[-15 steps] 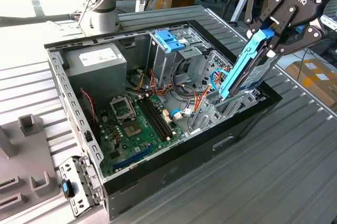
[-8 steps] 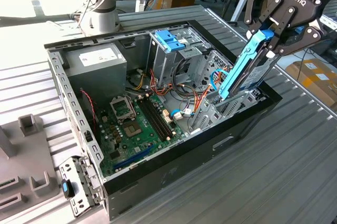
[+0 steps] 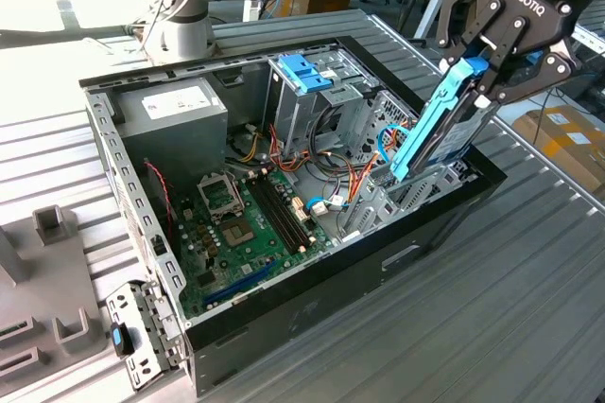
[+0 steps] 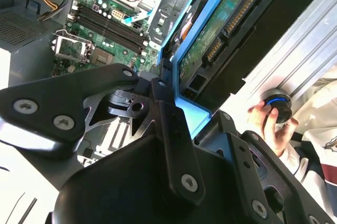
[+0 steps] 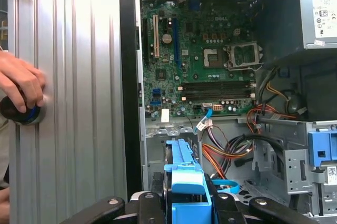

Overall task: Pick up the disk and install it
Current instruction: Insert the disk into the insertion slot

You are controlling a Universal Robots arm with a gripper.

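Observation:
The disk (image 3: pixel 437 129), a dark metal drive framed by light-blue rails, hangs steeply tilted over the exterior view's right end of the open computer case (image 3: pixel 123 166). Its lower end reaches down among the grey drive bay brackets (image 3: pixel 397 190); I cannot tell whether it touches them. My gripper (image 3: pixel 480 79) is shut on the disk's upper end. In the second wrist view the disk's green circuit board (image 4: pixel 226 19) faces the camera. In the first wrist view the disk (image 5: pixel 184 171) points edge-on out of the gripper (image 5: pixel 185 203) toward the case interior.
Inside the case lie the green motherboard (image 3: pixel 241 219), loose coloured cables (image 3: pixel 331 185), a power supply (image 3: pixel 180 112) and a blue handle on a grey cage (image 3: pixel 304 74). A person's hand (image 5: pixel 21 84) rests on a round knob on the ribbed table. A grey fixture (image 3: pixel 47 275) stands at the exterior view's left.

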